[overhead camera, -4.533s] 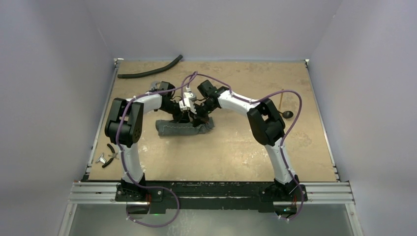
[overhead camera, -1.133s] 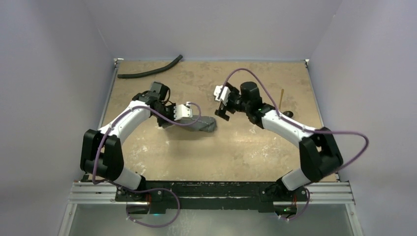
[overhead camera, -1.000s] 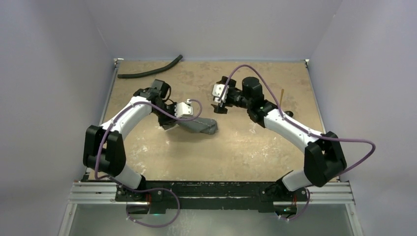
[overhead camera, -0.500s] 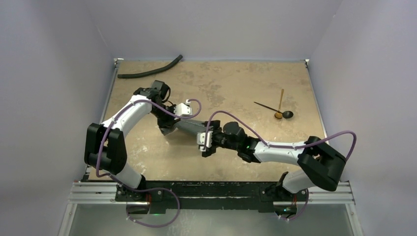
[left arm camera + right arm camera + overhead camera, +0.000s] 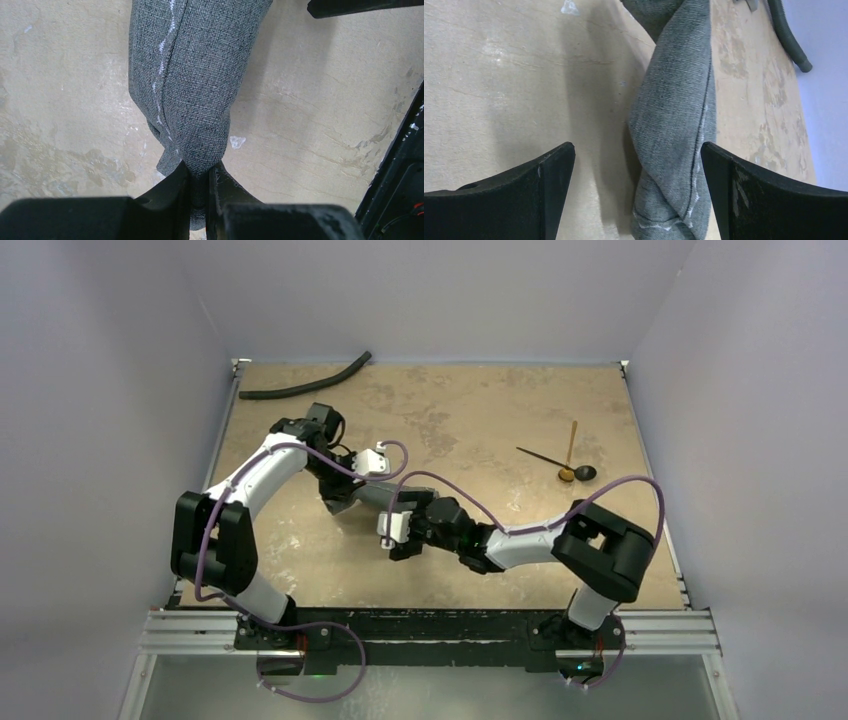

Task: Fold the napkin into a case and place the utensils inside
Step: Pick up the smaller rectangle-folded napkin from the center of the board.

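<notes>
Right gripper [image 5: 402,540], jaws wide, has swung over to straddle the free end of the grey stitched cloth napkin [image 5: 190,75] | left gripper [image 5: 199,185] pinches its other end | black and gold utensils [image 5: 566,462] well right of the napkin | folding unfinished

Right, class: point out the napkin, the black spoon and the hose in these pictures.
napkin [image 5: 195,90]: left wrist view, middle of the bunched grey cloth.
black spoon [image 5: 586,472]: top view, on its rounded bowl.
hose [image 5: 300,390]: top view, about halfway along its length.
</notes>
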